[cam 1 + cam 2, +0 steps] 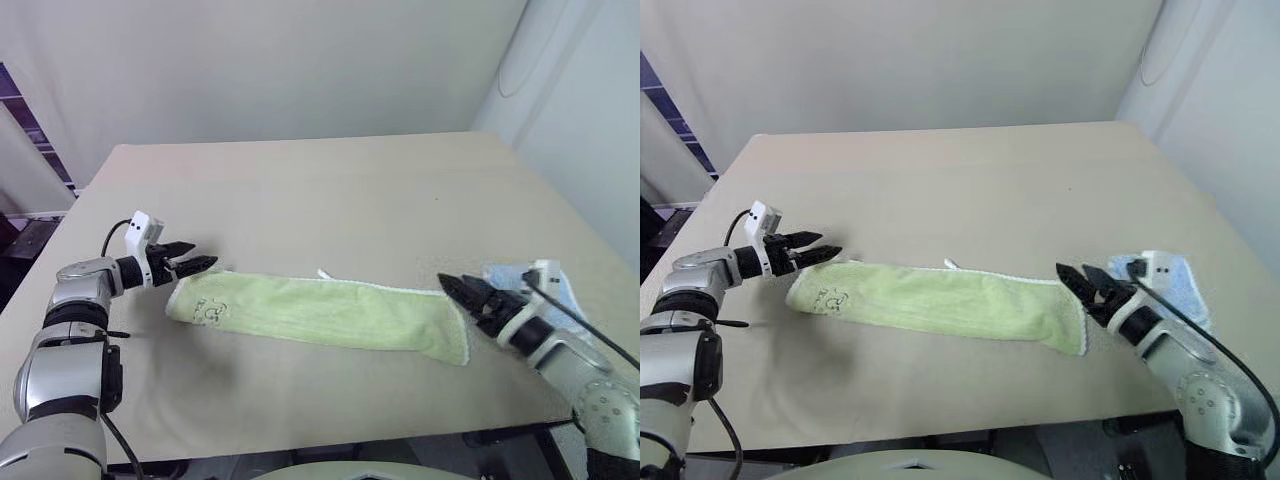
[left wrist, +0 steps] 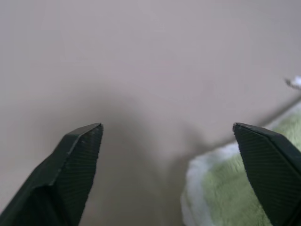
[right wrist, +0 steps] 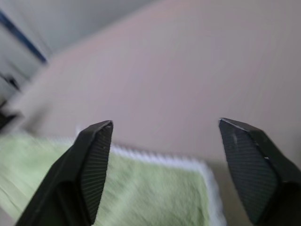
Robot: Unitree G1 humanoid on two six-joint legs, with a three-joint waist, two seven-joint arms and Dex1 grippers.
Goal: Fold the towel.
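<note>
On your beige table [image 1: 330,190] lies one towel [image 1: 320,312], light green terry with white corded edging, folded into a long narrow strip with a small dark embroidered motif near its left end. You have two grippers, each with two black ribbed fingers: the left gripper [image 1: 203,265] sits just off the strip's left end, the right gripper [image 1: 1072,277] at its right end, both spread apart and holding nothing. One smaller light blue towel [image 1: 1175,282] lies behind the right arm (the head views show it, the wrist views do not).
</note>
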